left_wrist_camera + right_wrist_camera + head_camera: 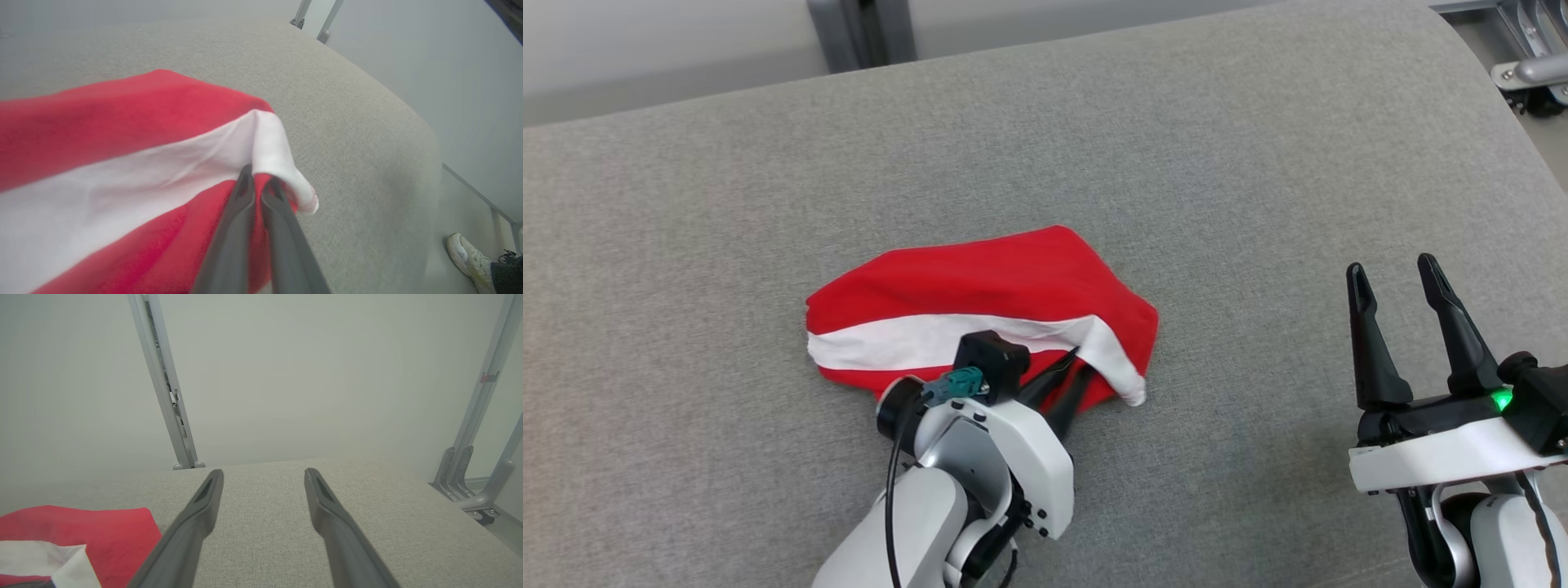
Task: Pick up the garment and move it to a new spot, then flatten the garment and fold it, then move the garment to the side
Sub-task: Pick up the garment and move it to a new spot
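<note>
Left gripper (1082, 361) is shut, fingers pressed together, with the tips tucked under a curled white flap at the garment's near edge. It looks like a pinch on the cloth, though the flap drapes over the tips (257, 175), so how much fabric sits between them is hidden.

Right gripper (1392, 266) stands wide and empty, well off to the right of the left one, hovering over bare upholstery.

Grey upholstered pad (1176, 147) runs ahead of both grippers and on all sides of them; past its edge beyond the right gripper's tips, a metal frame post (163, 384) rises.

Garment (980, 286) – red with a broad white band – lies on the pad ahead and left of the left gripper's tips, doubled over in a compact half-moon, not spread flat. From the right gripper (264, 471) it sits low to the left, well apart (81, 526).

Progress, as a judgement: grip made at one edge, so a lift or drag is in hand. Flattening is not visible as done; a proper fold and the move aside look left to do.

Hard to tell: no numerals or tag visible, and the layers under the top fold are hidden. The wrist view crops the garment (102, 114) at left. A person's white shoe (463, 255) shows on the floor, right of the left gripper beyond the pad's edge.
</note>
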{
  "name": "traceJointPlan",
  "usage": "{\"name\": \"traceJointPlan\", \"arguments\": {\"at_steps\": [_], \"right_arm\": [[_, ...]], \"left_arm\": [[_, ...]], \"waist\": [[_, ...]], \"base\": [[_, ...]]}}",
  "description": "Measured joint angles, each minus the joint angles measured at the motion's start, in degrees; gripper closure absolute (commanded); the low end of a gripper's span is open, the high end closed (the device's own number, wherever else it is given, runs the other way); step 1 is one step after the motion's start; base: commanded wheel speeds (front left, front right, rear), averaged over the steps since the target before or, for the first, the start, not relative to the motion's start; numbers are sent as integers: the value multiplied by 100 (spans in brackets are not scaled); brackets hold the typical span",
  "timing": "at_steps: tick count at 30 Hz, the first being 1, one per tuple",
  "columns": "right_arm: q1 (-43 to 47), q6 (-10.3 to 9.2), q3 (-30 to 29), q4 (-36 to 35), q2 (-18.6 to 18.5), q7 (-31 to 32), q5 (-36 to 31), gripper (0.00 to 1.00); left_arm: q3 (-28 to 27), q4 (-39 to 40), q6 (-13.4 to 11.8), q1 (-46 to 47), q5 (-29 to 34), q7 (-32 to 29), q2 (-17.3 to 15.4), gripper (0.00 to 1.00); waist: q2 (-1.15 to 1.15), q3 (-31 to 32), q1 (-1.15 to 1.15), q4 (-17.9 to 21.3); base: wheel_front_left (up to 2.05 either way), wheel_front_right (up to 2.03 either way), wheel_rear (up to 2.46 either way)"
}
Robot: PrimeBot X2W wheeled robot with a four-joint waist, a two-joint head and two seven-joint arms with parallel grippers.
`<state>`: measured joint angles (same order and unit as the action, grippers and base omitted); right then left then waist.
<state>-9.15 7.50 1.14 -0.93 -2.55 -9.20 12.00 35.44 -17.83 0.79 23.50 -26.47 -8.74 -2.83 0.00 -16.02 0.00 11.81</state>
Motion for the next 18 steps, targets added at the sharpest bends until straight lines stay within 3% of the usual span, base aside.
{"name": "traceJointPlan", "arguments": {"at_steps": [4, 9, 18], "right_arm": [[1, 0, 1, 101, -1, -5, -19, 0], [19, 0, 54, 197, -1, 34, -64, 0], [194, 0, 58, 210, 0, 147, -133, 0]], "left_arm": [[238, -102, 56, -2, -474, 138, 10, 0], [269, -93, 54, -180, -489, 279, -93, 0], [-676, 760, -617, -811, -641, 1178, -594, 0]], "waist": [[0, 90, 0, -107], [0, 324, 0, -283], [0, 682, 0, -668]], "base": [[0, 0, 0], [0, 0, 0], [0, 0, 0]]}}
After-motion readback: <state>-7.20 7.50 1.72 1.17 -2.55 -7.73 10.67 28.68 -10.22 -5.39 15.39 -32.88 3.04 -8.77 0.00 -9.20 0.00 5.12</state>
